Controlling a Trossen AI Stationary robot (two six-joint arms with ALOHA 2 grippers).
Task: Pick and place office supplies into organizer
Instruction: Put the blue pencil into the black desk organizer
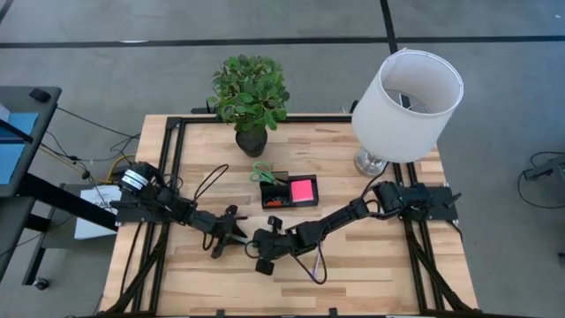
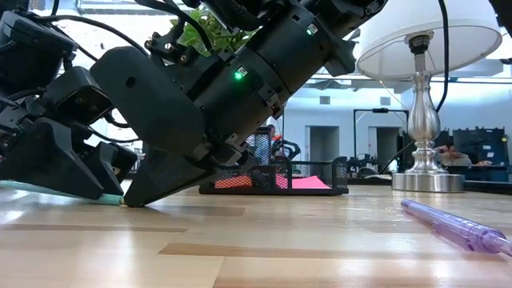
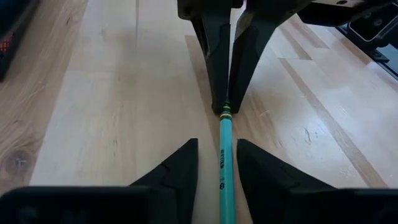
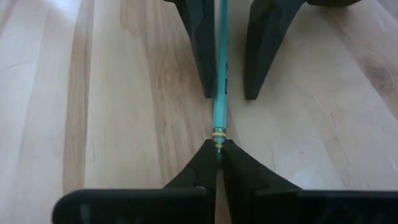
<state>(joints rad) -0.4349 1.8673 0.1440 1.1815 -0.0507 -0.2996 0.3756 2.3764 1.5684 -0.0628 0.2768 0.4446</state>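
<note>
High: left gripper (image 1: 237,231) and right gripper (image 1: 262,240) meet tip to tip at table (image 1: 371,274) front-centre, well apart from organizer (image 1: 289,191) w/ pink sticky pad (image 1: 302,189) inside; green scissors (image 1: 262,173) at its far-left corner. Plant (image 1: 250,97) and lamp (image 1: 404,102) at back.

Low: both arms down on tabletop, teal pencil (image 2: 56,190) flat under left one; purple pen (image 2: 460,228) lying apart nearer cam.

Left wrist: fingers (image 3: 171,177) part-open, straddling teal pencil (image 3: 224,168), not clamped; right gripper (image 3: 226,107) pinched on its end.

Right wrist: right gripper (image 4: 217,149) closed tight on pencil (image 4: 220,93) tip; left gripper (image 4: 227,93) fingers either side of shaft, gap visible on one side.
</note>
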